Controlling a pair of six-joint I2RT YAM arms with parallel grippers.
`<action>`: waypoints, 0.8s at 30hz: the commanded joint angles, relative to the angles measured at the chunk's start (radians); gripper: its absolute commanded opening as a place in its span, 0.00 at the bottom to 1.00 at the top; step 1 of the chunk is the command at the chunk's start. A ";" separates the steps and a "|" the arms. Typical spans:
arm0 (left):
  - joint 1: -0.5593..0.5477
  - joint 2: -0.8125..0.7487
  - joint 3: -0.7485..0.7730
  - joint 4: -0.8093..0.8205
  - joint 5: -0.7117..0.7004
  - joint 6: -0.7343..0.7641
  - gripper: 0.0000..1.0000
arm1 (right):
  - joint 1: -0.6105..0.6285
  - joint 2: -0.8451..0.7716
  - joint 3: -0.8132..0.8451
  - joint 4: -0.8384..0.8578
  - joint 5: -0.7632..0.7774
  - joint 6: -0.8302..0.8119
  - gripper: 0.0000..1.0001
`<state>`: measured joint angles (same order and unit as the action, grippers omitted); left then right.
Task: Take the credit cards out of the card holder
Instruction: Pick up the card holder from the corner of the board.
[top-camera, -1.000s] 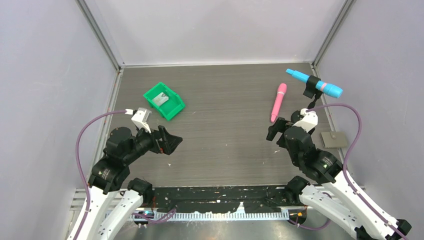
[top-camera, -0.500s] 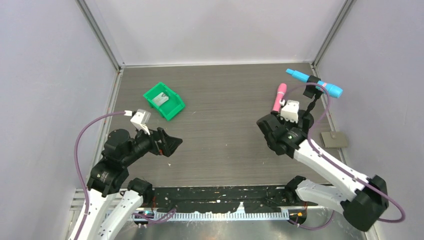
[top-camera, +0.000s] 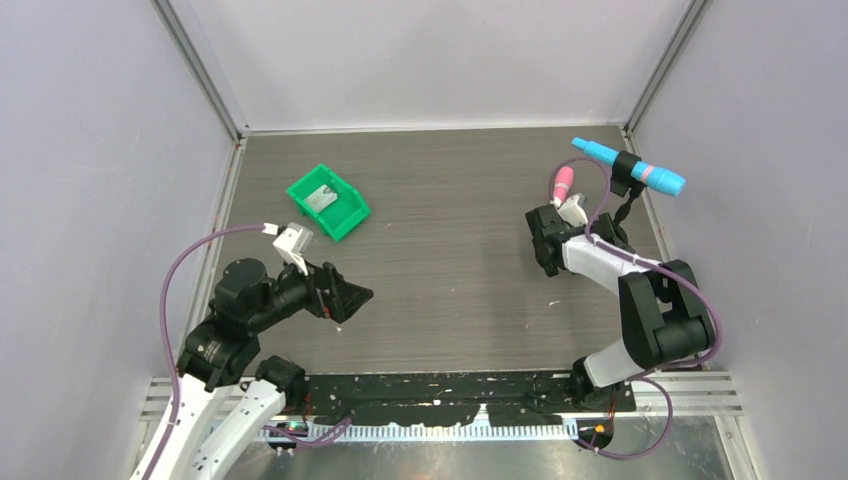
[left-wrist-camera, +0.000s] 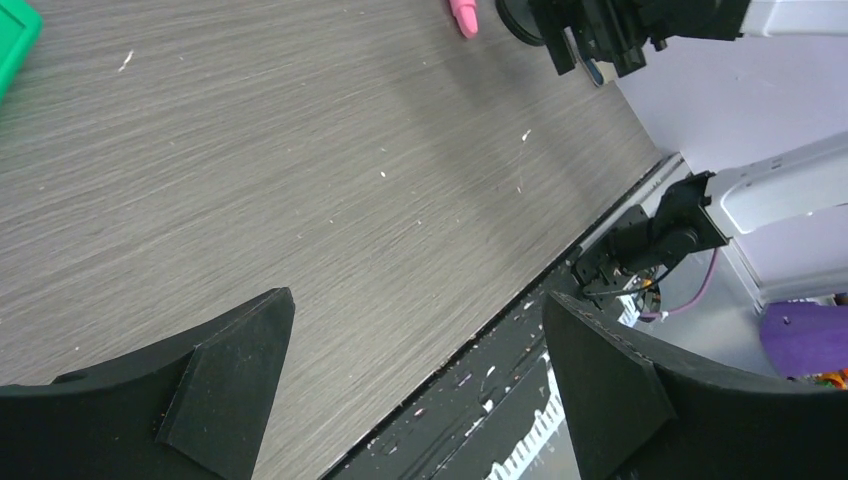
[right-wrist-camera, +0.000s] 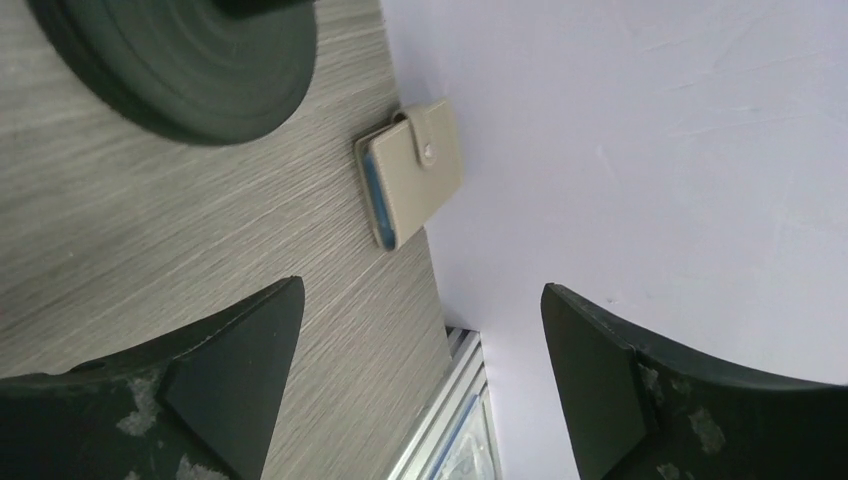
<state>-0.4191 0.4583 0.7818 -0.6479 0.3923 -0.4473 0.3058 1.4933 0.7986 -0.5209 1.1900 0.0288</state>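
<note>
Table (top-camera: 450, 250): dark grey wood-grain laminate, matt, w/ a few pale specks. Card holder (right-wrist-camera: 412, 172): tan leather-look outside, matt, fine grain. Blue edge looks smooth; small grey snap on the tab, can't tell if metal or plastic. My L fingers (left-wrist-camera: 230, 390): black matt plastic, clean. My R fingers (right-wrist-camera: 225, 385): same black plastic but scuffed, w/ grey-white rub marks. Green bin (top-camera: 328, 202): moulded plastic, slight sheen. Pink pen (top-camera: 563, 183) & blue marker (top-camera: 628, 166): smooth plastic. Walls (top-camera: 430, 60): pale, smooth, matt.
</note>
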 joint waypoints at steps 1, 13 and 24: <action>-0.013 -0.017 -0.004 0.030 0.036 -0.014 0.99 | -0.053 0.012 -0.041 0.150 -0.123 -0.185 0.95; -0.060 -0.100 0.013 -0.002 -0.016 0.014 0.99 | -0.200 0.127 0.018 0.174 -0.263 -0.257 0.61; -0.107 -0.201 -0.007 -0.025 -0.132 0.052 0.99 | -0.316 0.153 -0.132 0.390 -0.283 -0.476 0.51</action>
<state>-0.4923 0.2855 0.7776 -0.6670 0.3271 -0.4320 0.0341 1.6325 0.6865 -0.2379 0.9276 -0.3489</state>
